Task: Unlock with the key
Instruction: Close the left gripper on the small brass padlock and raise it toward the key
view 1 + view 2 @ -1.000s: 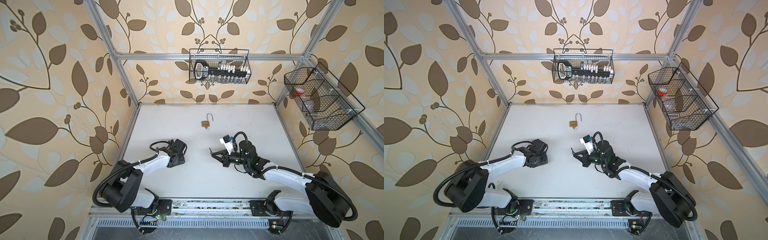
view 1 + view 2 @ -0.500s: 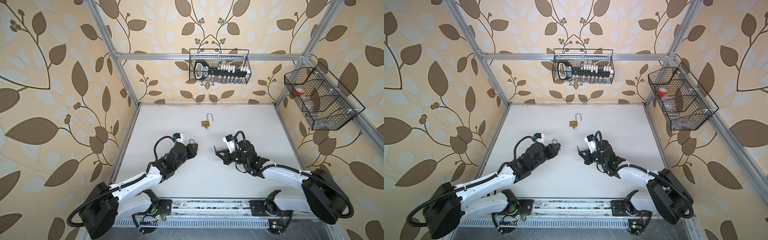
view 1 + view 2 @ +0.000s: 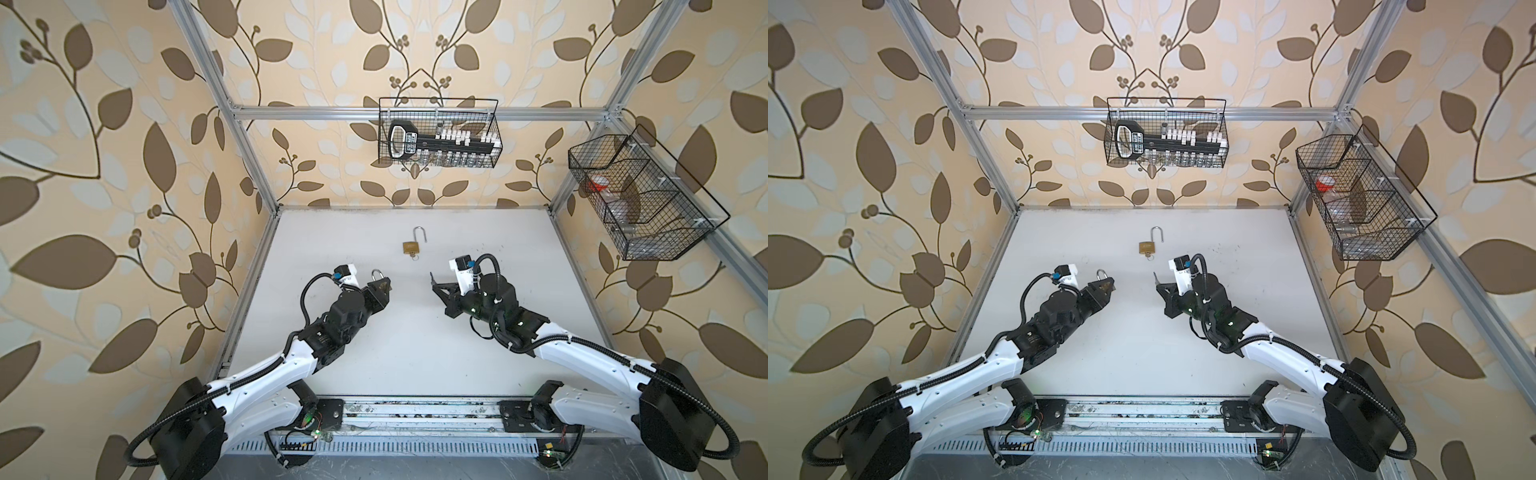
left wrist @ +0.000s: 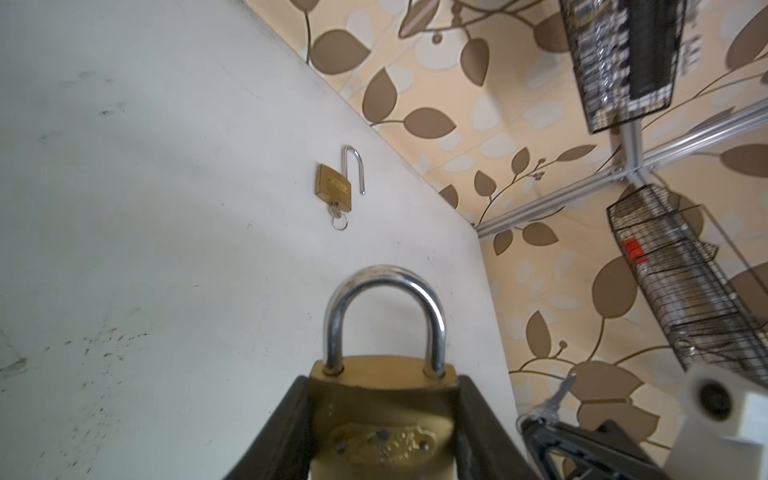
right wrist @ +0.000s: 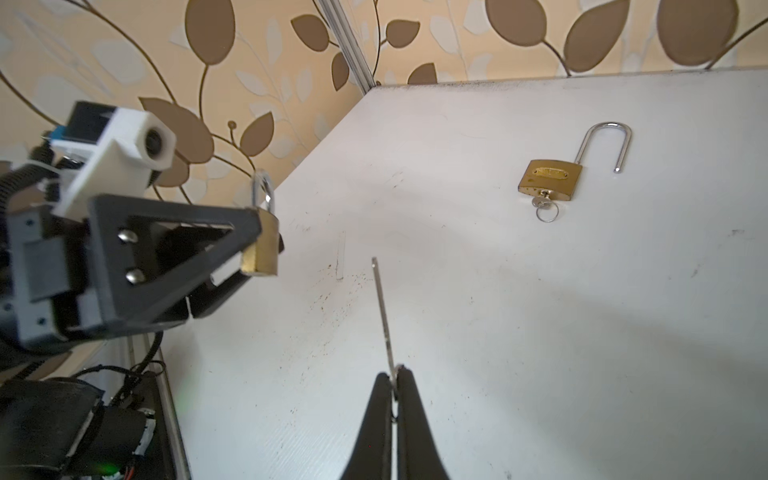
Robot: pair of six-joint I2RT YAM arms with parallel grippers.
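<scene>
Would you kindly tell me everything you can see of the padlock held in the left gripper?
The padlock has a brass-coloured body with an oval embossed plate on its face and a shiny silver shackle, shut with both legs seated in the body. The fingers of the left gripper clamp the body's sides, shackle pointing away from the gripper. It looks held clear of the table; nothing else touches it. Its keyhole is hidden.

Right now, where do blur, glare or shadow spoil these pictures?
In both top views, light is even and detail sharp, the table nearly shadowless; in the left wrist view, the held padlock is slightly soft, with glare on its shackle, and the wire basket smears; in the right wrist view, the key is crisp.
</scene>
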